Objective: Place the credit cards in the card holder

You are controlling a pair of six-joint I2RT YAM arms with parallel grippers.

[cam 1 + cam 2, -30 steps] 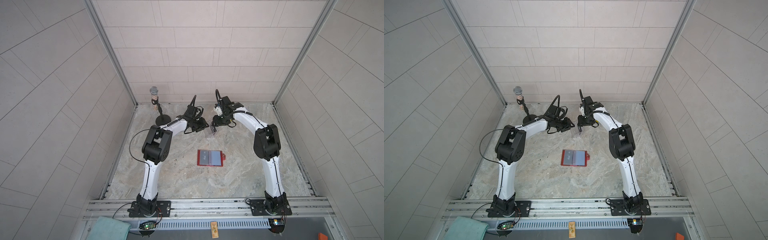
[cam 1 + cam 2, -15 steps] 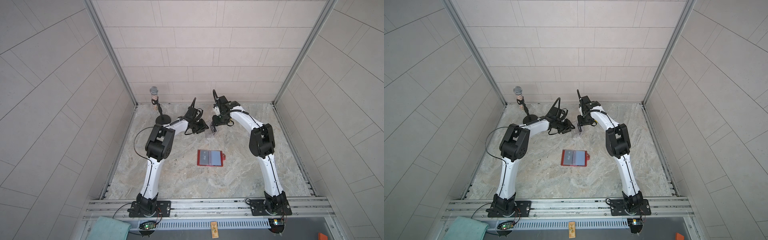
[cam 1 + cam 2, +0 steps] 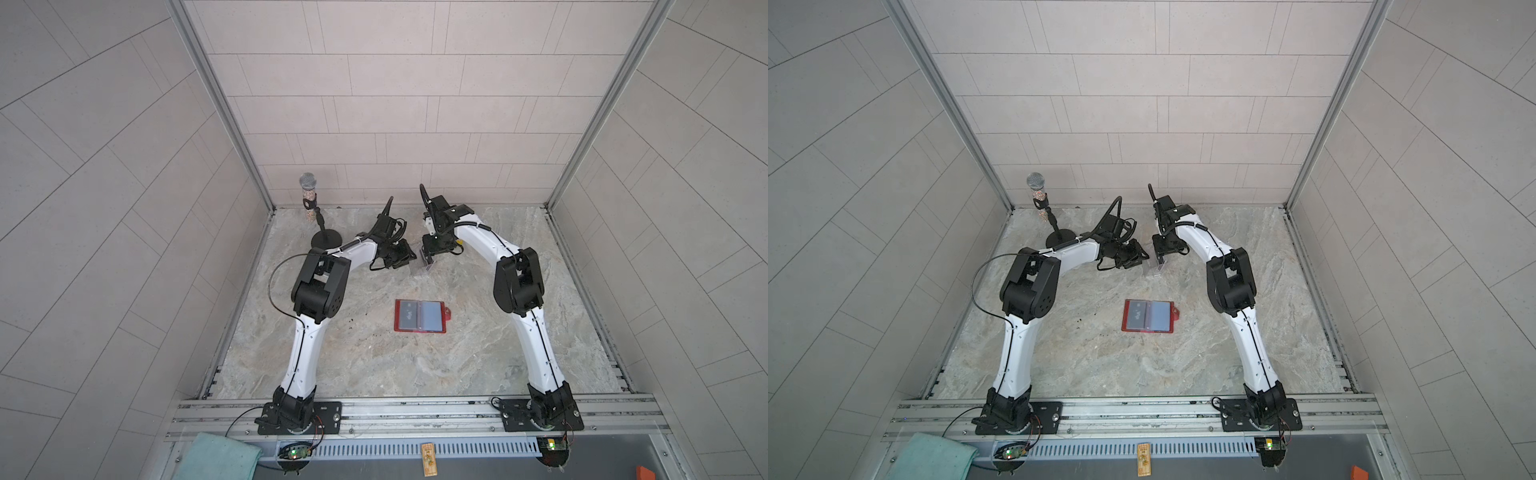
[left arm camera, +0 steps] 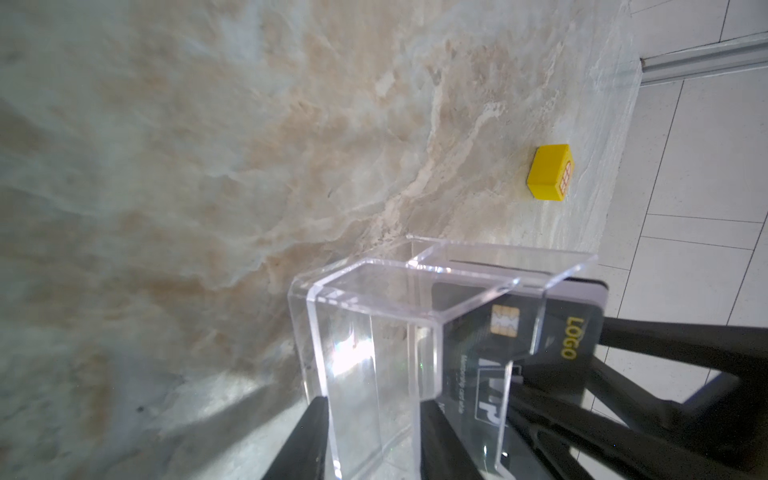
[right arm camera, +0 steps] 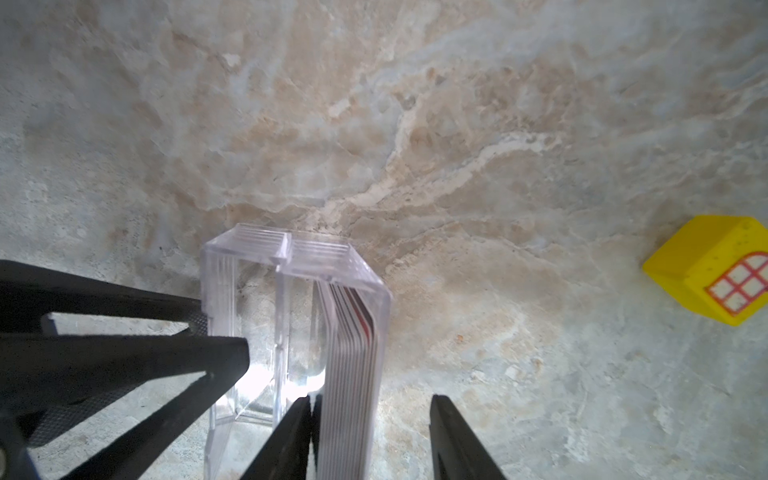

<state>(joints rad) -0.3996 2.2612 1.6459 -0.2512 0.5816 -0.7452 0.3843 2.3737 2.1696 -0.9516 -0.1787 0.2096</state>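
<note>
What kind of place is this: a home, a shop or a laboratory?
Probably a laboratory recording booth: a left arm and right arm mounted on an aluminium rail, tile-patterned walls closing in a marbled table, and a microphone on a stand.

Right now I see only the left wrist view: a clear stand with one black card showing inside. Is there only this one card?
Observer: No. The right wrist view shows a whole stack of cards standing on edge in the clear stand.
Operator: Do the right jaws hold it already?
Observer: Not yet. The right gripper is open; one finger stands apart from the stack.
Operator: And where is the card holder?
Observer: In both top views the red card holder lies open on the table, nearer the arm bases than the stand.
</note>
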